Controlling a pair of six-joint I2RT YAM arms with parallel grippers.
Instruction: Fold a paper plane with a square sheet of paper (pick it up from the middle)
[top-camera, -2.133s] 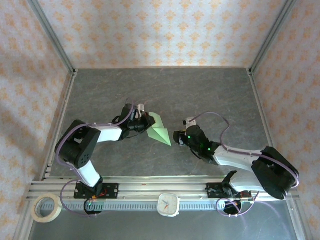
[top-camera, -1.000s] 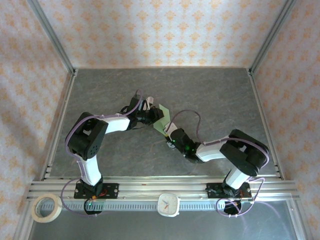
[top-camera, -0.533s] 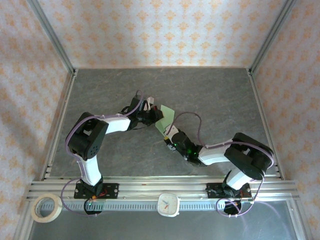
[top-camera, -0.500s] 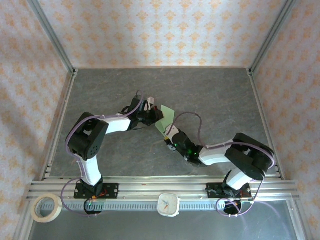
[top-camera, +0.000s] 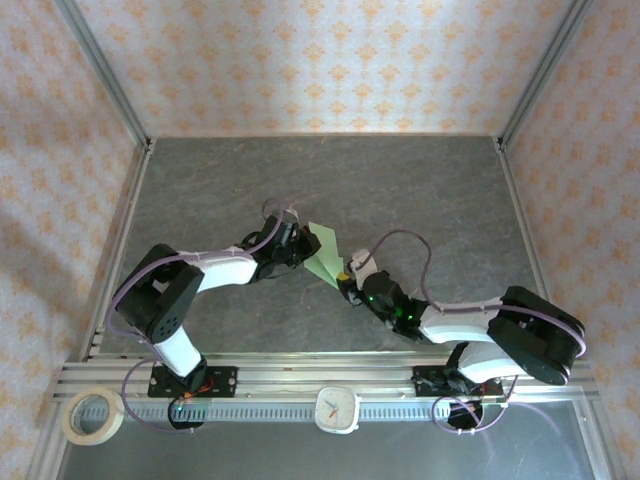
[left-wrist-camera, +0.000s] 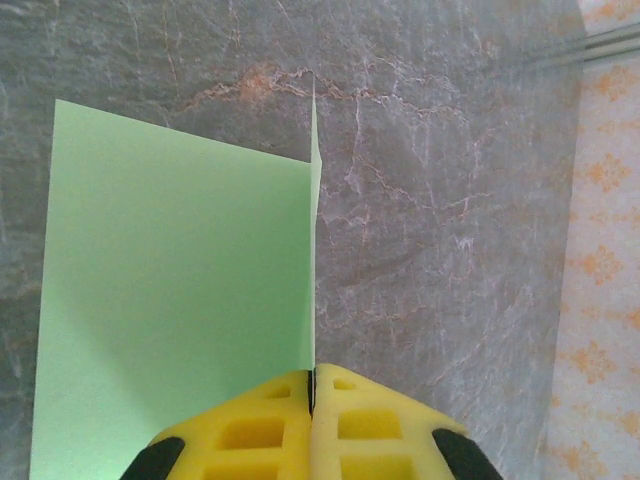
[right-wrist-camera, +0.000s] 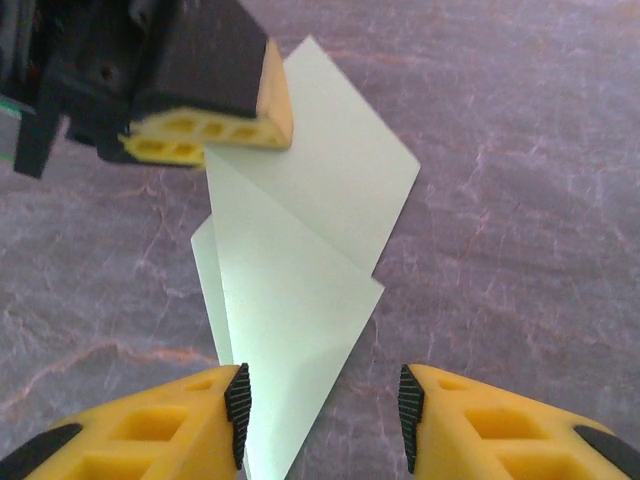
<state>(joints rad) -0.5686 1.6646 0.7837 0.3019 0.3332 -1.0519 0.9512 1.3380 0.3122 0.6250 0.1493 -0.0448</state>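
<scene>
Found the folded sheet of paper (top-camera: 325, 257) near the middle of the grey table (top-camera: 430, 190), between the two arms. Logged the left gripper (left-wrist-camera: 312, 385) clamped tight on an upright crease of it, yellow pads (left-wrist-camera: 270, 420) pressed together on the paper edge. Noted one flap spreading left of that crease. Saw the right gripper (right-wrist-camera: 320, 415) with jaws apart, gripping nothing, the sheet's near pointed corner between its fingers. Spotted overlapping triangular layers from the right wrist.

Left arm (top-camera: 215, 266): forearm stretched toward 2 o'clock
Left claw (top-camera: 297, 243): pinched shut
Right arm (top-camera: 455, 320): low, reaching toward 10 o'clock
Right claw (top-camera: 347, 276): jaws apart
</scene>
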